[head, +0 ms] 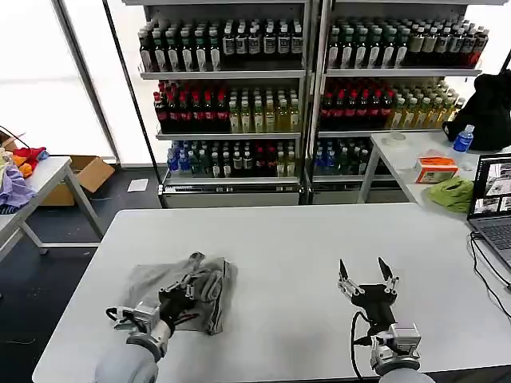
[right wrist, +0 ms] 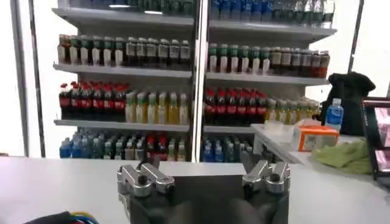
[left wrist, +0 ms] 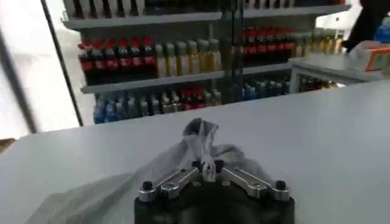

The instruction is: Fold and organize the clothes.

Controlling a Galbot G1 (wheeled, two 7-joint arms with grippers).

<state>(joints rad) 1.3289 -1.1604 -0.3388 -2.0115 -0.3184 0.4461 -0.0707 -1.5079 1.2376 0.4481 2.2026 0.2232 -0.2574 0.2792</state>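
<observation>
One of the clothes, a light grey shirt, lies crumpled on the left part of the white table. My left gripper is over the shirt and shut on a pinch of its fabric. In the left wrist view the fingers meet on a small bunch of cloth at the gripper, and the shirt rises in a peak just beyond. My right gripper stands open above the bare table to the right, with nothing between its fingers. The right wrist view shows that gripper with its fingers spread wide.
A laptop sits at the table's right edge with cables trailing beside it. On a side table behind it lie a lime-green cloth and an orange box. Shelves of bottles stand at the back. A table with clothes is at far left.
</observation>
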